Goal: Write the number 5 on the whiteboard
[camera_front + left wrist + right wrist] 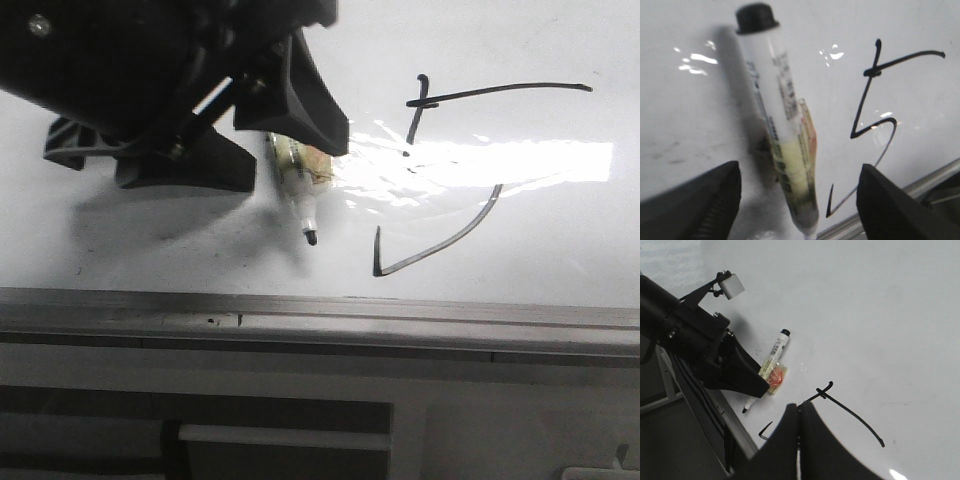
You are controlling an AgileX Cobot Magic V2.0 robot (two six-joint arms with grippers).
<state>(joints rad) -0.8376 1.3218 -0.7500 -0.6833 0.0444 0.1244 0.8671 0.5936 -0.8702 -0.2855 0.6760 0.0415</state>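
The number 5 is drawn in thin black strokes on the glossy whiteboard, right of centre. A white marker with a yellow label lies flat on the board, left of the 5, its black tip toward the front edge. My left gripper hovers over the marker with its jaws wide open, not touching it. The left wrist view shows the marker between the open fingers and the 5 beside it. My right gripper is shut and empty above the 5; it is out of the front view.
A grey metal edge strip runs along the board's front, with a grey cabinet front below it. Bright glare covers the middle of the 5. The left arm stands over the board's near-left part.
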